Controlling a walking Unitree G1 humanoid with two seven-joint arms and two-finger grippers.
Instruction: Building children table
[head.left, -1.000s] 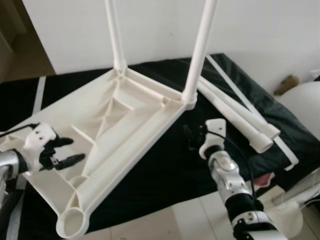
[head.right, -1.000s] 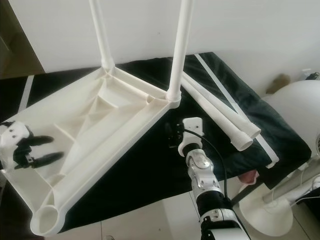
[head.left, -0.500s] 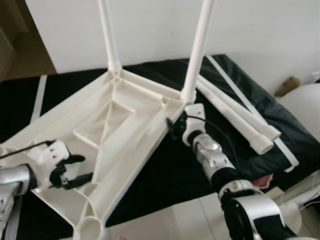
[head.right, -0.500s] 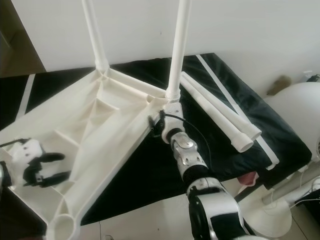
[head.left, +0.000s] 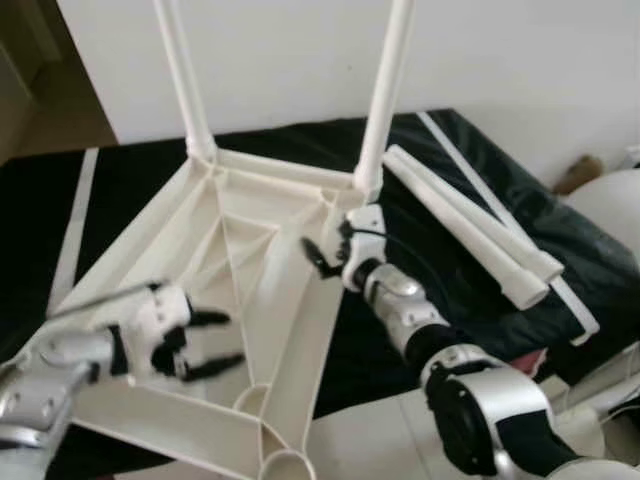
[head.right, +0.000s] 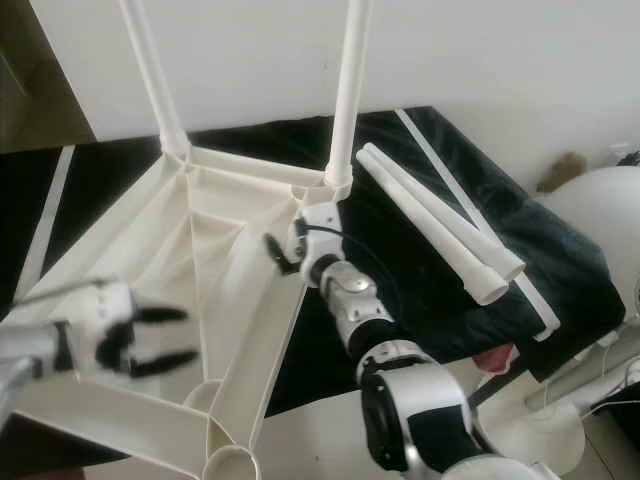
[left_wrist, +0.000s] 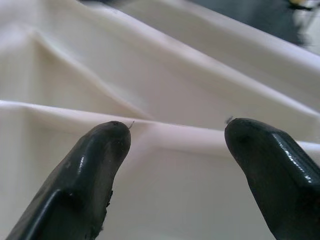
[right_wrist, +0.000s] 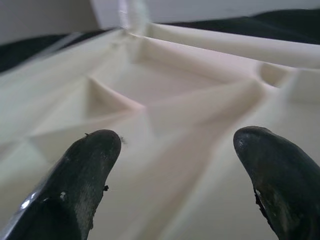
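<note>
The upturned white table top (head.left: 250, 290) lies on the black-covered bed (head.left: 470, 240), two legs (head.left: 385, 90) standing from its far corners and two loose legs (head.left: 470, 225) lying beside it, away to the right. The right tool (head.left: 325, 252), fingers spread and empty, is held over the top's right edge just below the nearer standing leg. The left tool (head.left: 205, 340), also open, is poised over the ribbed underside near the empty front socket (head.left: 288, 468). Compared with a second ago, the top is seen swung round, and both tools are closer in.
</note>
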